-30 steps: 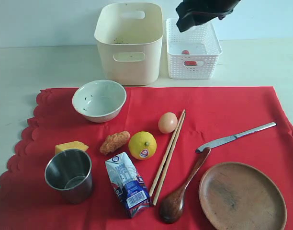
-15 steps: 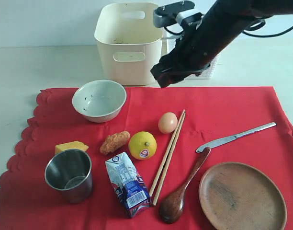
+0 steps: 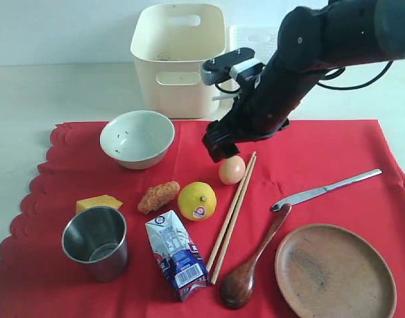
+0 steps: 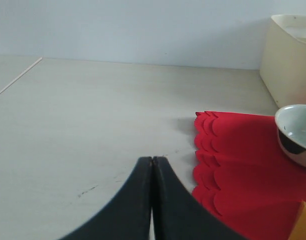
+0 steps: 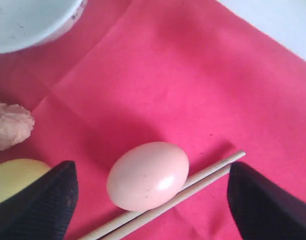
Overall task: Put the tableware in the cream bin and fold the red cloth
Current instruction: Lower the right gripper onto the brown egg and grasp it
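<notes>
Right wrist view: wooden chopsticks [image 5: 208, 176] lie beneath the spread right gripper [image 5: 153, 205].

A pale brown egg [image 3: 231, 169] lies on its side, and near it sits a yellow lemon [image 3: 196, 200] with a small red-and-white sticker facing the exterior view. Just beside the lemon lies a golden, crumbed fried piece [image 3: 158, 197], and further along the same row, apart from it, an orange-yellow wedge of cheese [image 3: 98, 202]. A blue-and-white milk carton [image 3: 177, 254] lies flat and askew in front of the lemon. At the back of the pale bench [image 3: 50, 93] stands a white lattice basket [image 3: 250, 37], partly hidden.
</notes>
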